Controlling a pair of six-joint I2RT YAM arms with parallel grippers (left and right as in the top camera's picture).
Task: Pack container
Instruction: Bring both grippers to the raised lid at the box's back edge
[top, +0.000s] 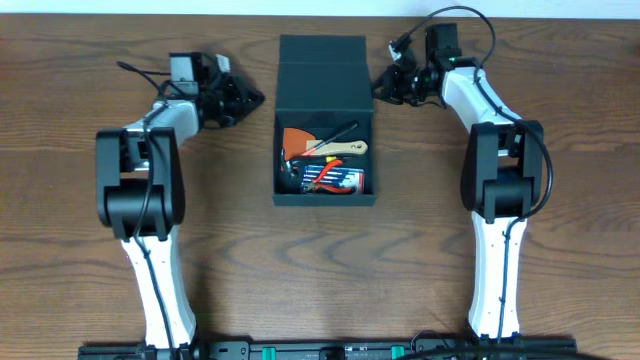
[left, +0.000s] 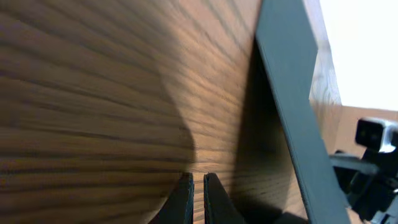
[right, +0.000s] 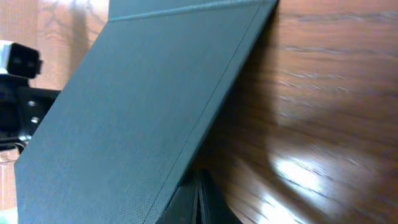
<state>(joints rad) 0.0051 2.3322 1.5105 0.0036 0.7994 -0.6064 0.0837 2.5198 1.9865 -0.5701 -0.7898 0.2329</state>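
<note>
The dark teal container stands open at the table's middle, its hinged flap lid folded back on the far side. Inside lie an orange scraper, red-handled pliers, a wooden-handled tool and a black tool. My left gripper is shut and empty, left of the lid, low over the wood. The lid's edge shows at the right of the left wrist view. My right gripper is shut with its tips at the lid's right edge, beside the broad teal flap.
The wooden table spreads around the box. The table's far edge lies just behind both grippers. The right arm's camera shows past the lid in the left wrist view, and the left arm's camera shows in the right wrist view.
</note>
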